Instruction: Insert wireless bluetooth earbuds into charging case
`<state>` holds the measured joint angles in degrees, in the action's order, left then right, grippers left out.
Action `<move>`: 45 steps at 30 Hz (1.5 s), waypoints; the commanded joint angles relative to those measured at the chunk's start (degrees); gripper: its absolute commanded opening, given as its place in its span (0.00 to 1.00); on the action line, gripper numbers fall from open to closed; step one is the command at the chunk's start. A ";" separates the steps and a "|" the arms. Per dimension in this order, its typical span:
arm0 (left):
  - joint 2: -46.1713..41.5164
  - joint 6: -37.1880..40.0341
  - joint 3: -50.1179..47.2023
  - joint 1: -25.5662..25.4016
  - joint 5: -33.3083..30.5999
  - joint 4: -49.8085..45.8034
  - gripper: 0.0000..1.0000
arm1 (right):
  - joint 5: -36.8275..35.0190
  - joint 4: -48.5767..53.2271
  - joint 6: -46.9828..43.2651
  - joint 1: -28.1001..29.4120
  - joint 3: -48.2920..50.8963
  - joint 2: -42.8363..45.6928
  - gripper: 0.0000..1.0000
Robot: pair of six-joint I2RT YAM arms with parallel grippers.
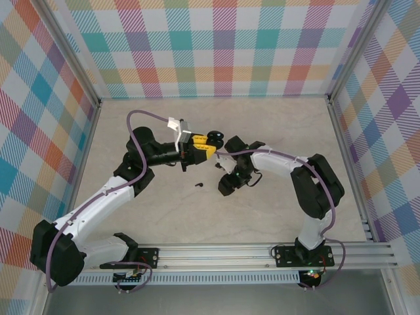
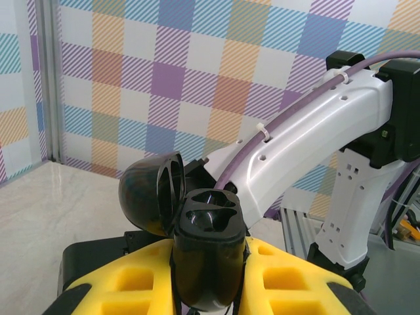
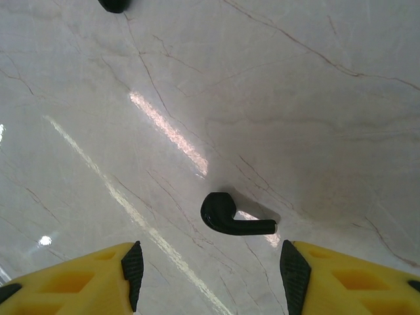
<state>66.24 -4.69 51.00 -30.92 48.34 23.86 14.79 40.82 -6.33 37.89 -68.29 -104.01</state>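
Your left gripper (image 2: 209, 279) is pinched tight on one black charging case (image 2: 210, 223), lid open, two sockets showing. Your right gripper (image 3: 210, 269) hangs spread over the table (image 3: 315, 98), holding nothing. One black earbud (image 3: 233, 218) lies flat just ahead, between its fingers, untouched. One dark bit (image 3: 115, 5) is cropped at the top edge: can't tell what.
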 commanded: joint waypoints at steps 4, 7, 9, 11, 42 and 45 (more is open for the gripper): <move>-1.81 0.74 -0.39 0.42 0.01 0.18 0.17 | -0.88 1.97 -3.59 0.88 -2.97 -2.23 0.59; -1.95 0.84 -0.43 0.42 -0.06 0.05 0.17 | -1.43 2.24 -4.04 1.12 -3.25 -3.08 0.59; -1.96 0.82 -0.47 0.42 -0.13 -0.01 0.17 | -1.70 2.33 -4.43 1.22 -3.34 -3.41 0.59; -1.82 0.82 -0.51 0.44 -0.14 0.04 0.17 | -1.92 2.36 -4.85 1.31 -3.42 -3.66 0.59; -2.35 1.14 -0.45 0.42 -1.01 -1.01 0.17 | -7.88 1.39 -2.33 2.10 -3.76 -6.12 0.21; -2.54 1.18 -0.38 0.42 -1.05 -1.26 0.17 | -9.34 1.23 -1.22 2.10 -3.89 -6.23 0.19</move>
<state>65.39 -4.67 50.78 -30.92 47.42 22.57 8.47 42.33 -9.10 39.64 -71.13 -109.45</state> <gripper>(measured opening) 0.204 0.199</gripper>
